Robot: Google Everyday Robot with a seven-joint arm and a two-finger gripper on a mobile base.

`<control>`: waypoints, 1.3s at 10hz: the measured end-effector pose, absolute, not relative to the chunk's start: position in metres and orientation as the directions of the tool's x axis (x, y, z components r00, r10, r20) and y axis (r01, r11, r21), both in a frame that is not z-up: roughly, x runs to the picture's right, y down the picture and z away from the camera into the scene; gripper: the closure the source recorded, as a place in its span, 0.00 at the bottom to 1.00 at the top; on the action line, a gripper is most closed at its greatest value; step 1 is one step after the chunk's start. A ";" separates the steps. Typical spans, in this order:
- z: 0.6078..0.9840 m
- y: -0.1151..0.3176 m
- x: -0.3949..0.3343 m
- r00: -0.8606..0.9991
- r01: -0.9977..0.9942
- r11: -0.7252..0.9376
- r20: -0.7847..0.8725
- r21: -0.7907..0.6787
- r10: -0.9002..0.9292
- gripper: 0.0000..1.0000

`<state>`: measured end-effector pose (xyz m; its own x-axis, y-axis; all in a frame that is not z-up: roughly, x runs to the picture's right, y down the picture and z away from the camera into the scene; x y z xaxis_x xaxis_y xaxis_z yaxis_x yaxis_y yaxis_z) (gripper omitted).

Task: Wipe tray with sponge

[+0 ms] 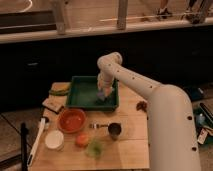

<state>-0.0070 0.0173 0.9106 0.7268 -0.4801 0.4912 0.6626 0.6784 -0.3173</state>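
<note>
Gripper (103, 94) is down inside the tray (80, 98), at its right side, clamped on the sponge (101, 95), which is held above the tray floor. The tray sits at the far edge of the wooden table (127, 145); an orange bowl (72, 120) lies near its front-left corner.

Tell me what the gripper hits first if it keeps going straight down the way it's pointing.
The gripper points down into the tray, with the sponge at its tip. Going on, it would likely press the sponge onto the tray floor, though depth is unclear.
</note>
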 end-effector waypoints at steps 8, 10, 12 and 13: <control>0.909 0.022 -0.010 0.700 0.692 0.659 0.501 -0.297 -0.509 0.96; 0.911 0.021 -0.009 0.697 0.694 0.657 0.501 -0.295 -0.512 0.96; 0.911 0.022 -0.009 0.692 0.699 0.652 0.503 -0.292 -0.517 0.96; 0.911 0.022 -0.009 0.689 0.703 0.649 0.504 -0.291 -0.520 0.96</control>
